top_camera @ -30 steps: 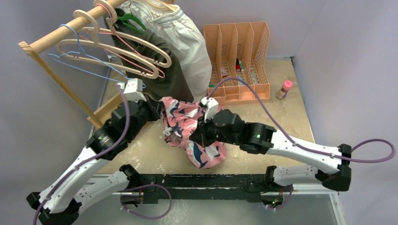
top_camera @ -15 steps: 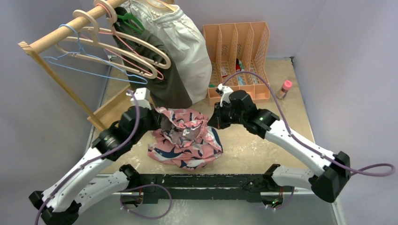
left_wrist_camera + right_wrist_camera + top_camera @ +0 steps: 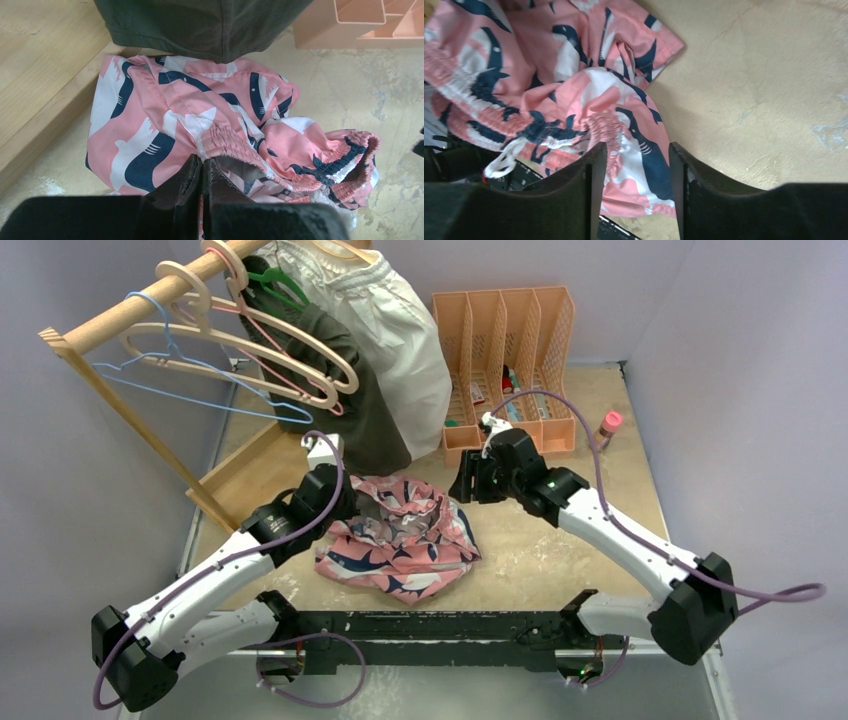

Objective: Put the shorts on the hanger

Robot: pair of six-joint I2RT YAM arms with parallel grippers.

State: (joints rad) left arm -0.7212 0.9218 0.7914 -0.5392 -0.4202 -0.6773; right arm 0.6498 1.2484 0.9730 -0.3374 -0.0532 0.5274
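Observation:
The pink shark-print shorts [image 3: 400, 535] lie crumpled on the table in front of the rack. My left gripper [image 3: 345, 502] is at their left edge. In the left wrist view it [image 3: 202, 162] is shut on the elastic waistband of the shorts [image 3: 210, 110]. My right gripper [image 3: 462, 485] hovers over their right edge, near the organizer. In the right wrist view it [image 3: 636, 155] stands open, and the shorts [image 3: 574, 90] and their white drawstring [image 3: 504, 161] lie loose below it. The light-blue wire hanger [image 3: 190, 385] hangs bare on the wooden rail at the far left.
Beige hangers [image 3: 300, 360], a green hanger [image 3: 280, 282], a dark olive garment [image 3: 360, 400] and a white garment [image 3: 400, 330] hang on the rack [image 3: 120, 310]. Its wooden base [image 3: 250, 465] lies by the left arm. An orange organizer [image 3: 510, 370] and a pink-capped bottle [image 3: 605, 430] stand behind.
My right gripper has opened, let go of the shorts and pulled back toward the organizer. The shorts have dropped from a lifted bundle onto the table. My left arm has moved down, still gripping.

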